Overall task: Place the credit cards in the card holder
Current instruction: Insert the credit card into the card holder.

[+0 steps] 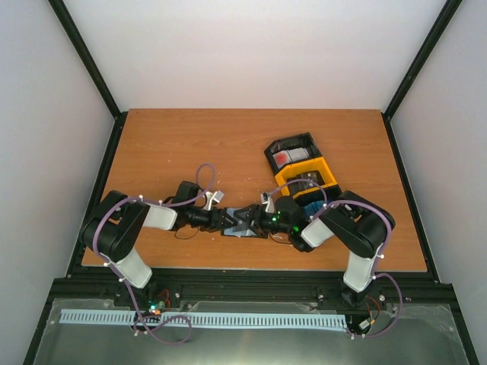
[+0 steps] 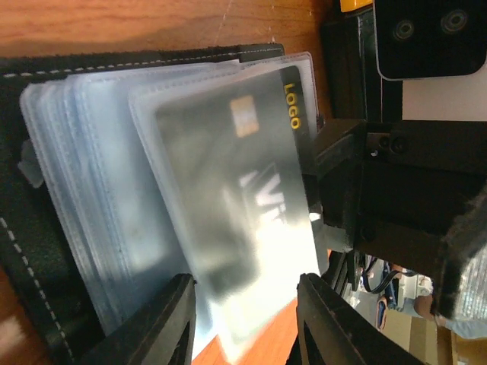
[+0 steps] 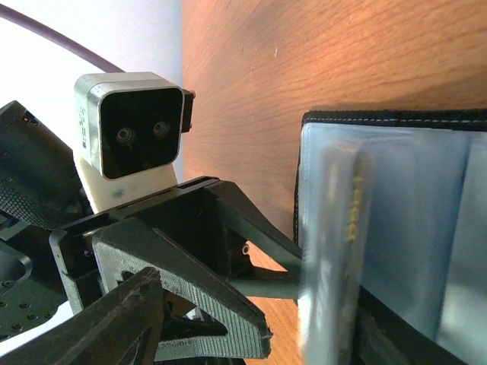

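Observation:
The black card holder (image 2: 34, 251) lies open on the table between my two grippers, its clear sleeves (image 2: 99, 190) fanned out. A dark grey credit card (image 2: 228, 175) with gold lettering sits in the top sleeve. My left gripper (image 2: 247, 312) is open, and the sleeve's lower edge lies loose between its fingers with table showing beside it. From the other side my right gripper (image 3: 251, 346) stands open and wide. The sleeve with the card (image 3: 350, 220) rises edge-on between its fingers, in front of the holder (image 3: 396, 118). From above, both grippers (image 1: 232, 220) (image 1: 265, 220) meet over the holder (image 1: 245, 226).
A joined black tray (image 1: 270, 148) and yellow tray (image 1: 283, 176) sit at the right rear, just behind the right arm. A red-and-white card (image 1: 289, 157) lies in the black one. The table's front edge runs close beneath both arms.

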Controlling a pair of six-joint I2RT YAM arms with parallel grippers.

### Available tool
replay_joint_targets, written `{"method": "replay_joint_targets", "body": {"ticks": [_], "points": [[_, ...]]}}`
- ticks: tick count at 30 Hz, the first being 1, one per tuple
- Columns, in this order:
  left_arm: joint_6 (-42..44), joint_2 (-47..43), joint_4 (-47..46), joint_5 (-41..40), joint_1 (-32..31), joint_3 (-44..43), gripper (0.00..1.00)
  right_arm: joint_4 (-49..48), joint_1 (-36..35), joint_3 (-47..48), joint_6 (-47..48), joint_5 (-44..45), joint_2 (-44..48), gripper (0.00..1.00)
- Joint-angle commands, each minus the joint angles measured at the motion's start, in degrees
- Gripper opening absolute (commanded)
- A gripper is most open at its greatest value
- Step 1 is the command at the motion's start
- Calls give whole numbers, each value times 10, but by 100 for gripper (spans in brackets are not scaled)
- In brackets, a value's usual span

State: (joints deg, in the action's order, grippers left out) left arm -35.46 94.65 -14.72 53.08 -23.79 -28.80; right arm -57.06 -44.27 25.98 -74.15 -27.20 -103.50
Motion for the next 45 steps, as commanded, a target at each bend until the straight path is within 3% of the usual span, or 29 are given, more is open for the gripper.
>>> {"method": "replay_joint_targets", "body": {"ticks": [1, 8, 18, 26, 28, 37, 45], "points": [[9, -15, 22, -22, 2, -16, 39, -36, 5, 11, -5, -19, -14, 56], [8, -42, 37, -40, 2, -2, 37, -87, 16, 9, -19, -28, -30, 42], [-13, -5, -21, 22, 2, -18, 35, -130, 18, 8, -34, -51, -52, 42], [-12, -4, -10, 14, 3, -24, 3, -93, 19, -7, -21, -35, -46, 53], [-9, -2, -3, 5, 3, -21, 1, -83, 20, -16, -17, -26, -41, 56], [13, -10, 35, -25, 5, -23, 1, 38, 24, -46, 26, 40, 33, 64], [22, -31, 72, -49, 7, -25, 1, 291, 24, 10, 142, 111, 134, 61]]}}
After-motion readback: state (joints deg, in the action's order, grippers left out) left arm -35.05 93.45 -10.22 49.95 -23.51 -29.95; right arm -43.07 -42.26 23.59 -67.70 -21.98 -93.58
